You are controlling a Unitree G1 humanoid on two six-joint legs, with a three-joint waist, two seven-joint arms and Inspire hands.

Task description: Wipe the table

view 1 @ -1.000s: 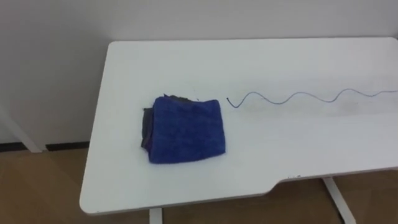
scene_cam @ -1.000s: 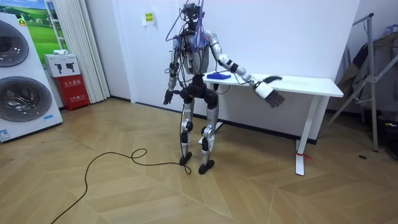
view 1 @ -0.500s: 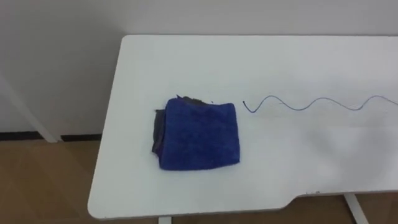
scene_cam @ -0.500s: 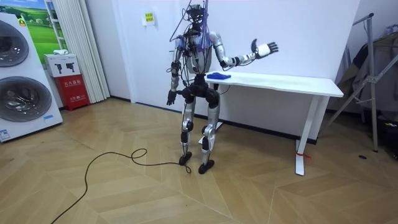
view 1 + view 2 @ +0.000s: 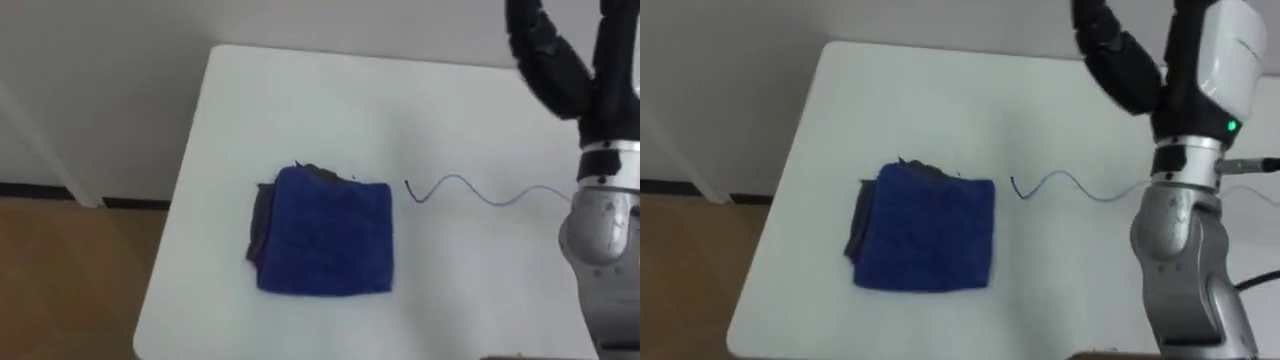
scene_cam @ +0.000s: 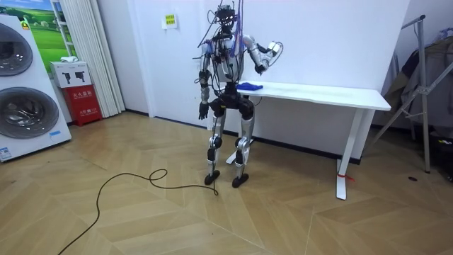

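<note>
Left eye view: the blue cloth [image 5: 325, 240] lies folded near the table's [image 5: 300, 100] left end, with the pen squiggle [image 5: 470, 188] just right of it. My right hand [image 5: 1225, 50] hangs raised at the right; it is open. The left hand [image 6: 203, 112] is by the hip, also open. My worry: a careless drop could shove the cloth off the left edge.

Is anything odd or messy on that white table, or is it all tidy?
Yes: a thin wavy blue line runs across the table, starting just right of the folded blue cloth. It looks like a pen mark. The cloth is slightly untidy too, a dark layer poking out at its left edge.
</note>
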